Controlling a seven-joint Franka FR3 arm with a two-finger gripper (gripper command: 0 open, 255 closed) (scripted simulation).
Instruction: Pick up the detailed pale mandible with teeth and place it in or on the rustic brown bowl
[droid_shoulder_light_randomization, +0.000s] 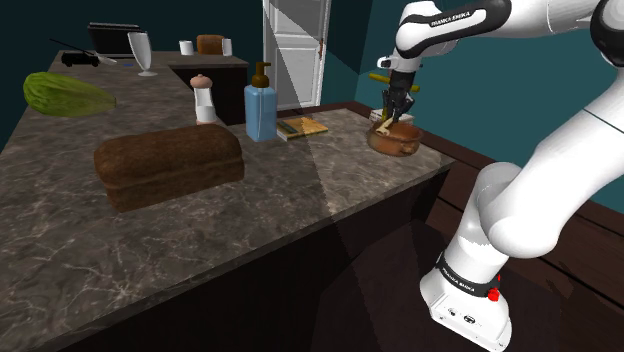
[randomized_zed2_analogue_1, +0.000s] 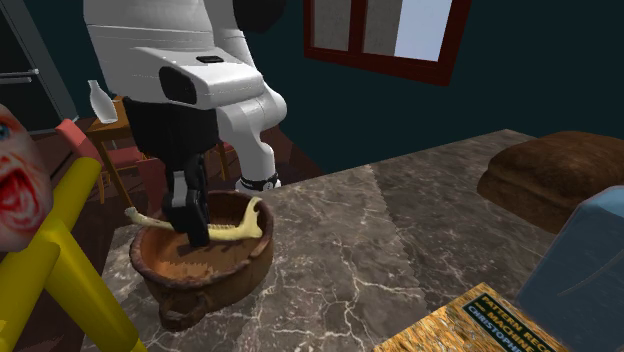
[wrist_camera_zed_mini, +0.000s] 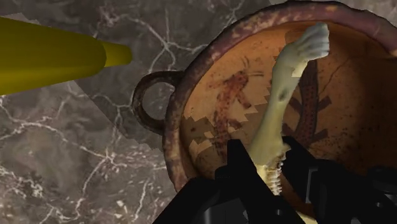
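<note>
Gripper (randomized_zed2_analogue_1: 193, 225) clamped on pale mandible (wrist_camera_zed_mini: 280, 108), teeth near fingertips. Bone sits inside brown bowl (randomized_zed2_analogue_1: 240, 272), lower left of second exterior view. Book (randomized_zed2_analogue_1: 488, 322) (lower right corner) reads "PATTERN REC", "CHRISTOPHE".

The counter (droid_shoulder_light_randomization: 60, 250) (veined marble) bears loaf (droid_shoulder_light_randomization: 168, 165), blue bottle (droid_shoulder_light_randomization: 261, 105), book (droid_shoulder_light_randomization: 302, 126), brown bowl (droid_shoulder_light_randomization: 394, 139), lettuce (droid_shoulder_light_randomization: 68, 93).

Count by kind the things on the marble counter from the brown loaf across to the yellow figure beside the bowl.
Bread loaf: 1
Shaker: 1
Pump bottle: 1
Book: 1
Bowl: 1
Jawbone in the bowl: 1
Yellow figure: 1
Total: 7
</note>
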